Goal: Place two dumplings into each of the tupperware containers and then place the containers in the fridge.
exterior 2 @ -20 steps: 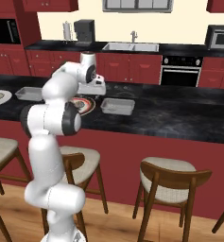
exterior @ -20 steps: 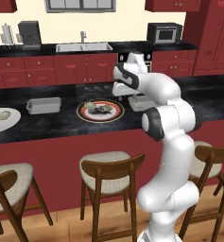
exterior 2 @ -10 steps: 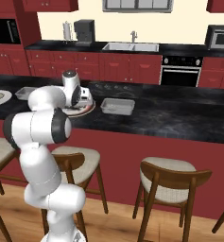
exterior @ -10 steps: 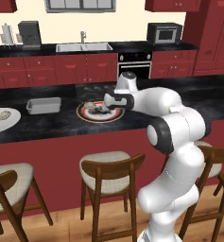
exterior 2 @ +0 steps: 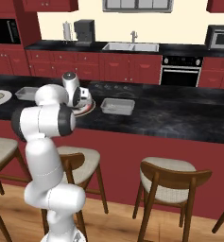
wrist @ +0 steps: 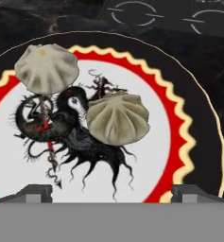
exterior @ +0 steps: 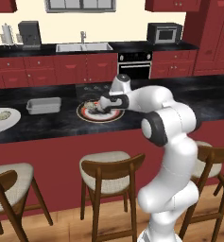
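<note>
While the arm leans over the dark surface (exterior: 61, 124) in the left base view, the tool (exterior: 102, 105) hangs right above the red-rimmed plate (exterior: 99, 113), and 1 tupperware container (exterior: 43, 105) sits to its left looking empty as far as I can tell. A white plate (exterior: 1, 119) lies at the far left edge.

From the right base view the arm blocks most of the red-rimmed plate, but a second tupperware container (exterior 2: 117, 106) sits near it on the other side, also looking empty.

Hand view is the good one: 2 dumplings (wrist: 118, 117) lie on the dragon-print plate, 1 dead ahead, the other (wrist: 46, 68) up and left. Tool's jaws are spread wide with nothing between them, fingertips (wrist: 32, 193) just short of the nearer dumpling.

So my read: basically nothing done yet, no dumplings boxed, fridge trip all still to do.
</note>
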Motion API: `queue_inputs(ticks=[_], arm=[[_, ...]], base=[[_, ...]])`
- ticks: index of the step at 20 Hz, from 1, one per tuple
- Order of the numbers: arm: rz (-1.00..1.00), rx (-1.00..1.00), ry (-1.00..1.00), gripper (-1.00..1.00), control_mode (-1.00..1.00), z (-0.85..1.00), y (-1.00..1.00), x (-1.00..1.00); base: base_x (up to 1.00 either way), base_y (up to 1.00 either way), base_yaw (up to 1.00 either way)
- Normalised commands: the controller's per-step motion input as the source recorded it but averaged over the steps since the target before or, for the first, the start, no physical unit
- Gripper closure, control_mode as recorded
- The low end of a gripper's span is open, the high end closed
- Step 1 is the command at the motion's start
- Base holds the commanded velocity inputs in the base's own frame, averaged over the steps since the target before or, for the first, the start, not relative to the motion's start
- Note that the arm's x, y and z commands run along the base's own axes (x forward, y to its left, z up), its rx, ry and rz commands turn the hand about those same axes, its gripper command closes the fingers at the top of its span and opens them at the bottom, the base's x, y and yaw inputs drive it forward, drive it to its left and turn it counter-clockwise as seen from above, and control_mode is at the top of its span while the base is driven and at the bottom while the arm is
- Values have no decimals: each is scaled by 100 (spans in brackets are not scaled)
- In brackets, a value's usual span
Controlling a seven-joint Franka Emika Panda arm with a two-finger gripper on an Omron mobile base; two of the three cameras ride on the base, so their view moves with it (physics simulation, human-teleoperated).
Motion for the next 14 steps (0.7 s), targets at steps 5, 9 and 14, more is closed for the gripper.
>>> queue_inputs(ticks=[5,9,14], arm=[[0,0,0,-100,-100,-2,9,31],[0,0,0,-100,-100,-7,3,15],[0,0,0,-100,-100,-37,4,2]], base=[[0,0,0],[0,0,0],[0,0,0]])
